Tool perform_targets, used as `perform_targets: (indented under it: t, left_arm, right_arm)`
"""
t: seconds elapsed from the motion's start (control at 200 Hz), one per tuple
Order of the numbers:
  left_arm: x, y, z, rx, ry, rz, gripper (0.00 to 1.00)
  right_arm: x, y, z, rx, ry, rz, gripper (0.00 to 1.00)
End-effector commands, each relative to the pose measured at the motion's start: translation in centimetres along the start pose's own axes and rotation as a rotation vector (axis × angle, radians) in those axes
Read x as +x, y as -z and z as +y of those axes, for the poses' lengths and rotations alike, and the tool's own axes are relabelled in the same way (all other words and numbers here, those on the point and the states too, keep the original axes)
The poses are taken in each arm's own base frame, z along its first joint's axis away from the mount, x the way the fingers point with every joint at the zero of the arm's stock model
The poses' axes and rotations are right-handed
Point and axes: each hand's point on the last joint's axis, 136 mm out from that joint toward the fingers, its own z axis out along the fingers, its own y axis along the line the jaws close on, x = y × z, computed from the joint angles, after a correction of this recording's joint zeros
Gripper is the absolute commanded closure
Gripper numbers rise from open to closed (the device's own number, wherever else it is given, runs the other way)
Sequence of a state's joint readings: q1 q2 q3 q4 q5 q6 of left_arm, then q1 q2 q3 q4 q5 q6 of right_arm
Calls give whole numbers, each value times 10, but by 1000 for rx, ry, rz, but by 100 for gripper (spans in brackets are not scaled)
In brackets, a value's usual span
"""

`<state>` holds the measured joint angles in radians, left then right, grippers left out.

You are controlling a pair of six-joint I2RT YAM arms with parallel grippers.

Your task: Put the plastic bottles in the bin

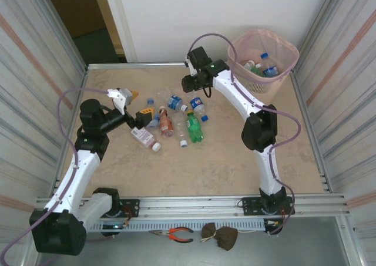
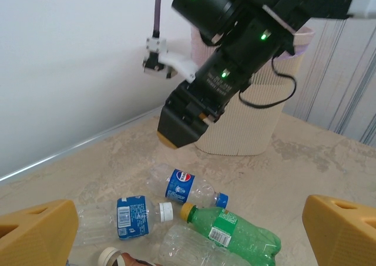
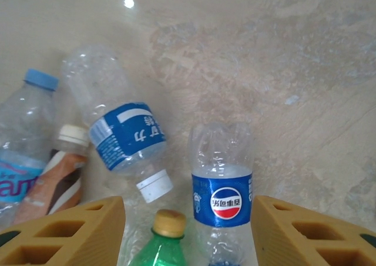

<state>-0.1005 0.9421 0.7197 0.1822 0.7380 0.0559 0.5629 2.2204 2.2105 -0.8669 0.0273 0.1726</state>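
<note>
Several plastic bottles [image 1: 176,120] lie in a cluster at mid-table. Among them are a Pepsi-labelled clear bottle [image 3: 222,189], a blue-labelled one with a white cap [image 3: 120,134] and a green one with a yellow cap [image 2: 235,231]. The pale pink bin [image 1: 282,78] stands at the far right corner with a few bottles [image 1: 264,66] inside. My right gripper [image 3: 188,239] hovers open just above the cluster, and the Pepsi bottle lies below its fingers untouched. My left gripper [image 2: 188,242] is open at the cluster's left side, holding nothing.
A brown-and-white bottle [image 3: 59,172] and a light-blue-capped one [image 3: 23,137] lie at the cluster's left. Corrugated walls close in both sides of the table. Pliers [image 1: 176,235] and a dark brown object [image 1: 220,235] rest on the front rail.
</note>
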Motion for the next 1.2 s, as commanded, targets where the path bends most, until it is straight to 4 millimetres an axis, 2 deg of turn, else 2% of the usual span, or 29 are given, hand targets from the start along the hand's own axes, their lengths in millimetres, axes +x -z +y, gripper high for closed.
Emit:
perform_targets:
  t: [0.0,0.19,0.436,0.751,0.987,1.192]
  left_arm:
    - [-9,3,-5,7,-33,-17,1]
    - [-9,3,-5,7,-34,-17,1]
    - [-9,2,-5,7,-35,-18,1]
    - [-9,3,-5,7,-33,-19,2]
    - [-9,3,-5,6,-32,-19,1]
    - [-9,3,-5,7,-32,-20,1]
  right_arm:
    - [-1,-18,-1,23,-15,-1,39]
    - [8,-49,-12,66,-24,39,34]
    - [23,-78,-20,72,-53,88,26]
    - [37,-103,-35,71,-104,134,26]
    - [48,-119,-36,43,-136,169,29]
    - [54,-124,-36,44,-137,186,33]
